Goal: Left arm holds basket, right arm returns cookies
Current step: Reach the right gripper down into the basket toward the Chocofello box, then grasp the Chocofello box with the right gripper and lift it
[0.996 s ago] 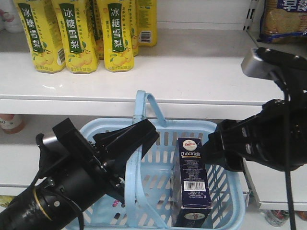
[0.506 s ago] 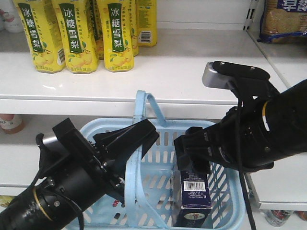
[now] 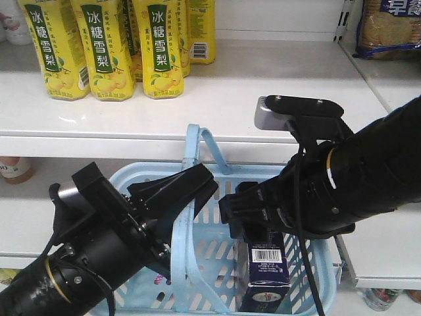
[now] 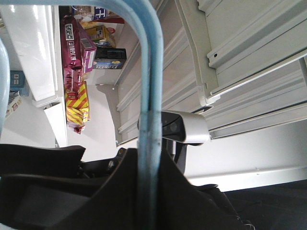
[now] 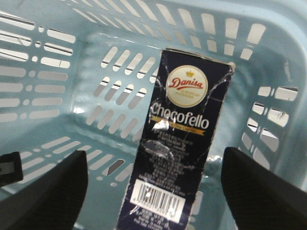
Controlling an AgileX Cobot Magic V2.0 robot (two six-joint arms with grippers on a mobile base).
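A shop shelf (image 3: 263, 99) scene, seen from the front. A light blue plastic basket (image 3: 131, 174) with slotted walls hangs in front of the shelf. The left arm's black wedge-shaped pincer (image 3: 191, 191) is clenched on one of its thin arched handles (image 3: 191, 151). It has not shifted over the last second.

The right arm has moved. A second ago it sat over the right side of the basket. Now its bulky black pincer (image 3: 253, 214) has moved further in over the basket and hides the top of the cookies (image 3: 266, 266) from the front.

The cookies are a long, dark navy cardboard carton. It lies flat on the basket's floor, barcode facing up, exactly where it lay before.

The right wrist view looks straight down at it. The glossy face reads "Chocofello", and its surface is creased and scuffed. The two dark fingers (image 5: 53, 191) are spread wide, one on each side of the carton and clear of it, so the pincer is released and holding nothing.

My reading is that the reach is nearly done and the grasp and lift are still to come.

Yellow drink cartons (image 3: 105, 46) line the white shelf above.
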